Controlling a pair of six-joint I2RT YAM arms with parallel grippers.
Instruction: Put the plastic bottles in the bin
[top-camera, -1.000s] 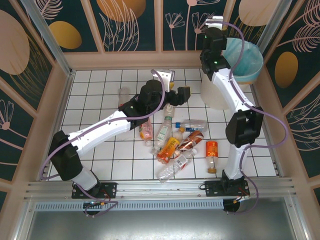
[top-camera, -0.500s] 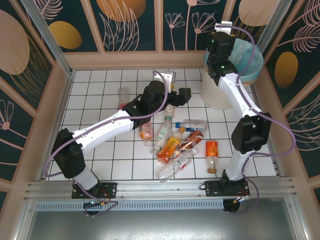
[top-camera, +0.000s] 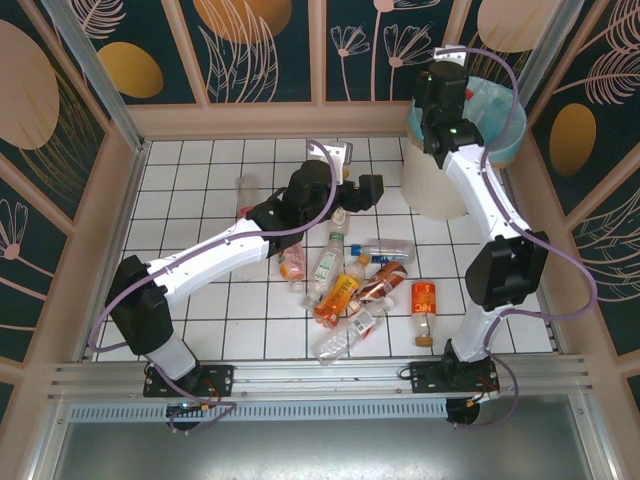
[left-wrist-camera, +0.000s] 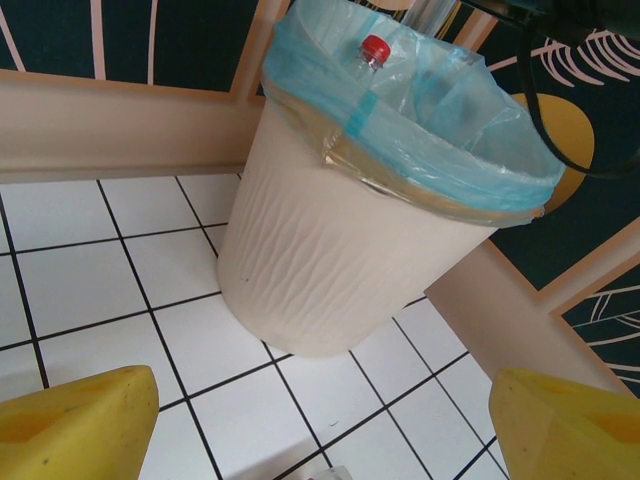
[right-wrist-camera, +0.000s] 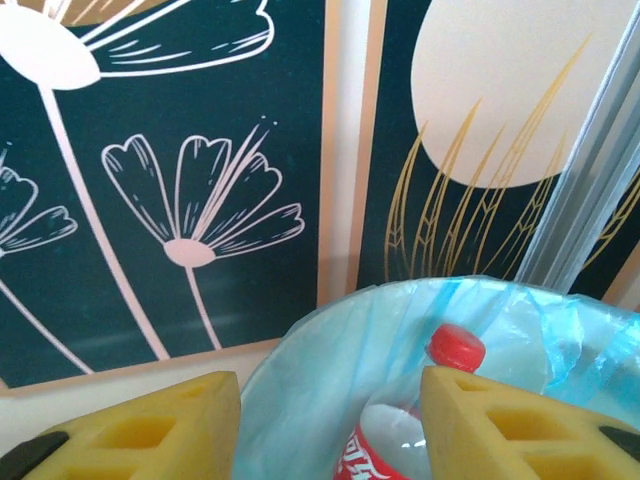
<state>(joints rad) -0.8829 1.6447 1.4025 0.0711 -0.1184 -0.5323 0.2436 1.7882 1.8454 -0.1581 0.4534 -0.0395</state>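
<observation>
The bin (top-camera: 428, 192) stands at the back right, off-white with a light blue-green bag; it also appears in the left wrist view (left-wrist-camera: 330, 230). My right gripper (top-camera: 452, 62) hangs over its rim, and its jaws (right-wrist-camera: 330, 430) stand open. A red-labelled, red-capped bottle (right-wrist-camera: 400, 440) leans inside the bag beyond them, its cap (left-wrist-camera: 376, 47) poking up. Several plastic bottles (top-camera: 345, 280) lie heaped on the tiles mid-table. My left gripper (top-camera: 352, 195) hovers open just behind the heap, facing the bin, its yellow fingers (left-wrist-camera: 75, 425) wide apart with nothing between them.
One bottle (top-camera: 247, 190) lies apart at the back left, and an orange-red one (top-camera: 424, 302) lies to the right of the heap. Wooden walls (top-camera: 260, 118) close in the tiled floor on three sides. The right arm's links rise beside the bin.
The right gripper turned a little over the bin's rim, and the red-labelled bottle now rests in the bag. The left arm barely moved.
</observation>
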